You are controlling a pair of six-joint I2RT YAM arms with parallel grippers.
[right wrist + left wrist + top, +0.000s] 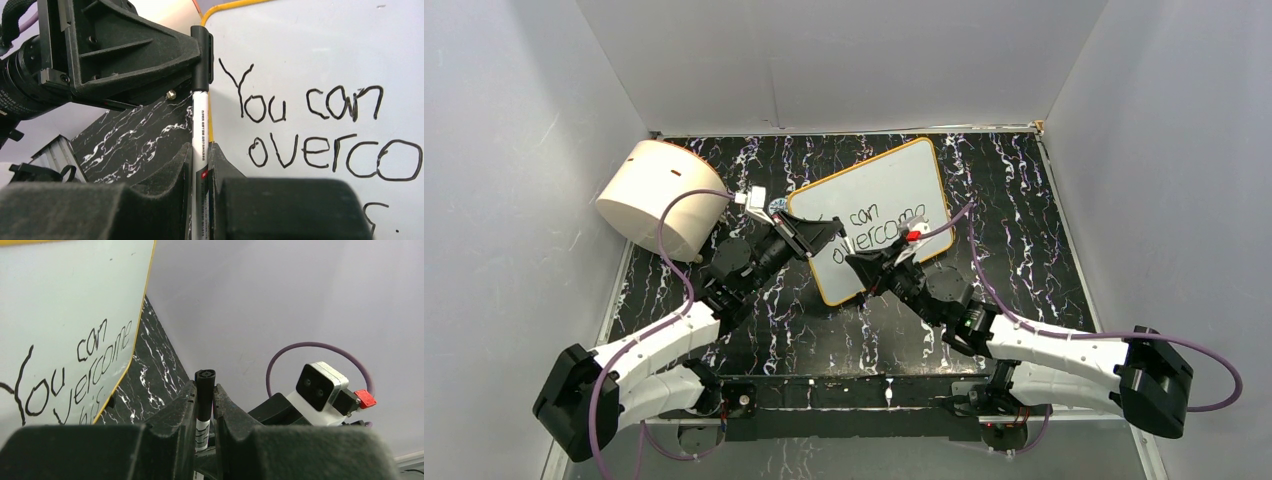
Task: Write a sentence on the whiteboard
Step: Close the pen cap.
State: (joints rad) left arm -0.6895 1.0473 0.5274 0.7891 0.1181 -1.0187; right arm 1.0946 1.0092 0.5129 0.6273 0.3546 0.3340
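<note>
The whiteboard [874, 190] with an orange-yellow rim leans tilted at the middle of the table. The sentence [310, 125] in black marker reads "You can" and "overco", with more below cut off. In the left wrist view the sentence [75, 370] on the whiteboard [65, 290] shows "You can overcome" and part of a third line. A marker [200, 115] with a white barrel runs between both grippers in front of the board's near-left corner. My right gripper [201, 150] is shut on the barrel. My left gripper [205, 390] is shut on its black end [205, 377].
A big cream cylinder [664, 195] lies on its side at the back left, close behind the left arm. The table [1024, 220] is black marble-patterned with grey walls on three sides. The right wrist's camera block [320, 387] sits close beside my left gripper.
</note>
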